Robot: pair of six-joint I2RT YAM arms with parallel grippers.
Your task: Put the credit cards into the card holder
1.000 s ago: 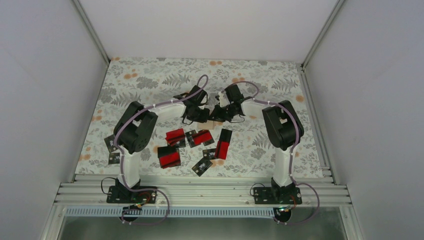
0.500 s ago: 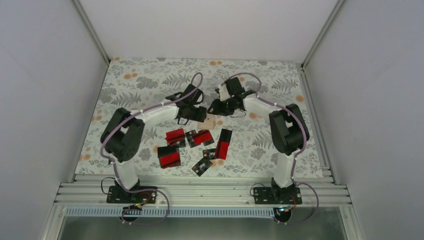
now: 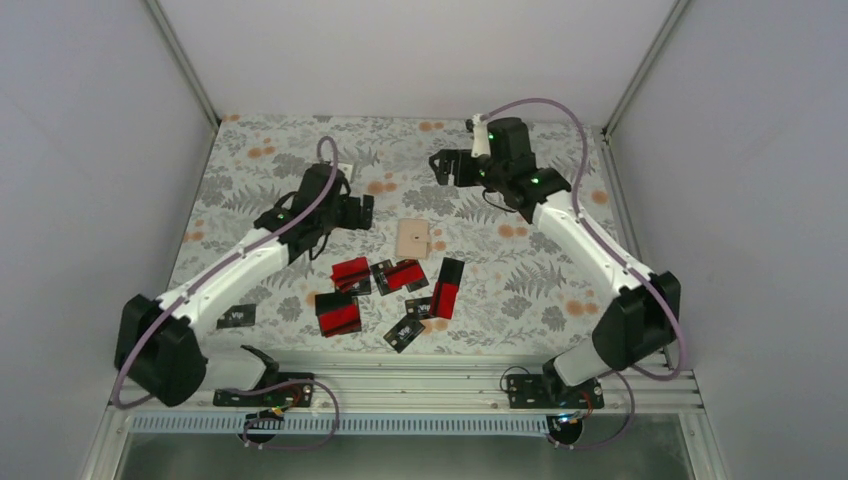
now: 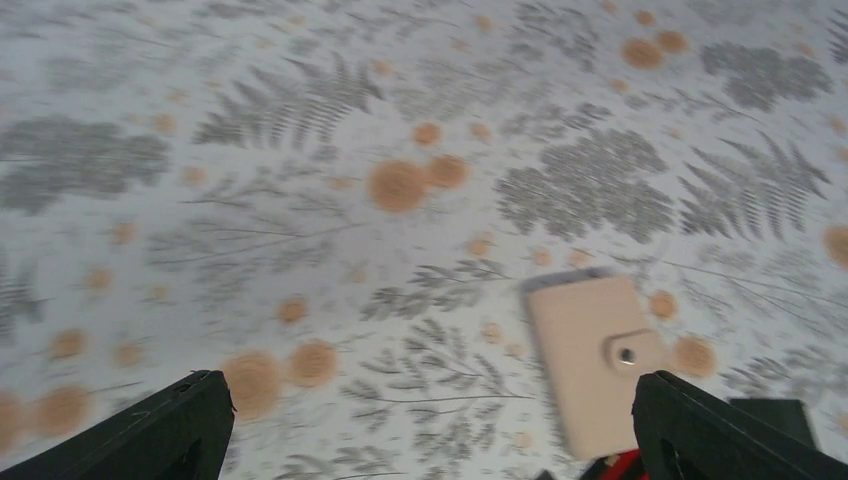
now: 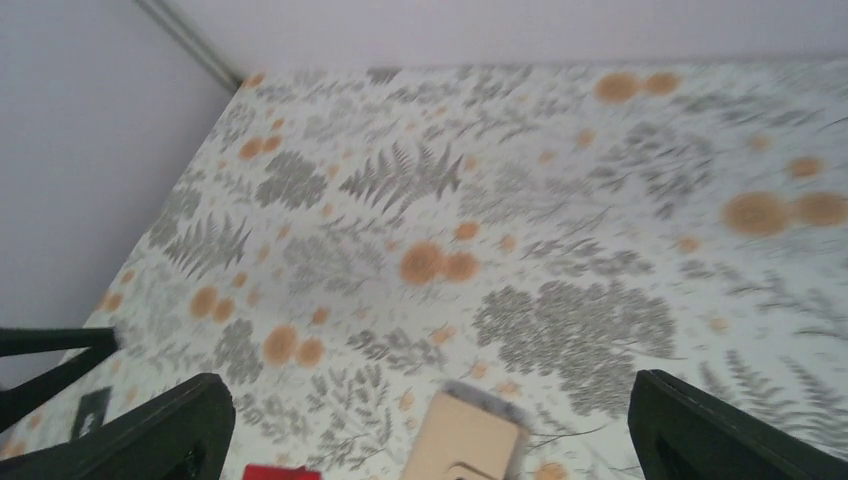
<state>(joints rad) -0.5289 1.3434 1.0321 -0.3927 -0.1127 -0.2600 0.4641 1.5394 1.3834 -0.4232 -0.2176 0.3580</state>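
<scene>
The left arm point(image 3: 235, 268) and right arm point(image 3: 590, 240) share white tubes, chunky black joints, lilac cables point(image 3: 545, 101) and tiny green lights point(image 3: 533, 181).

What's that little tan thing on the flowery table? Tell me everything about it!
That is the card holder, a small, flat, tan-beige rectangle with rounded corners, maybe leather. It is folded shut, with a little flap and a tiny round snap on top. It lies flat on the flowery table, just beyond the red and black cards. Nothing holds it; whether it touches the nearest card is hard to tell.
</scene>
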